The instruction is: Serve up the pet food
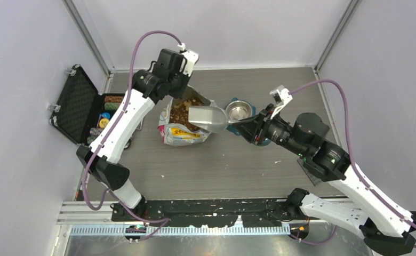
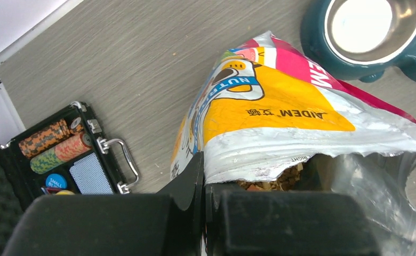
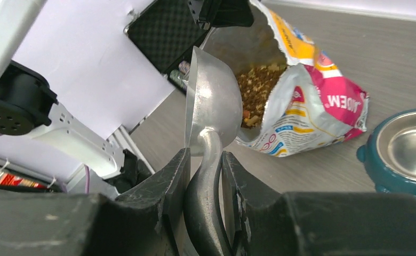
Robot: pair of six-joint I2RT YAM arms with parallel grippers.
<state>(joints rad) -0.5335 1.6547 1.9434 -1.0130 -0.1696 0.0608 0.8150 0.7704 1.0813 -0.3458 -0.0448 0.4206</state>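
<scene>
The pet food bag (image 1: 180, 133) lies open on the table, brown kibble (image 1: 185, 111) showing in its mouth. My left gripper (image 1: 179, 90) is shut on the bag's torn silver rim (image 2: 259, 157), holding the mouth up; kibble (image 2: 280, 180) shows just behind the rim. My right gripper (image 1: 244, 126) is shut on the handle of the metal scoop (image 1: 209, 118). The scoop's head (image 3: 215, 104) hovers at the bag's mouth, beside the kibble (image 3: 256, 85). No kibble shows in the scoop from above. The steel bowl (image 1: 238, 111) in its teal holder stands right of the bag, empty.
An open black case (image 1: 83, 109) with poker chips (image 2: 54, 144) lies at the far left, against the wall. The bowl's teal holder (image 3: 374, 160) sits close to my right arm. White walls close the table on three sides.
</scene>
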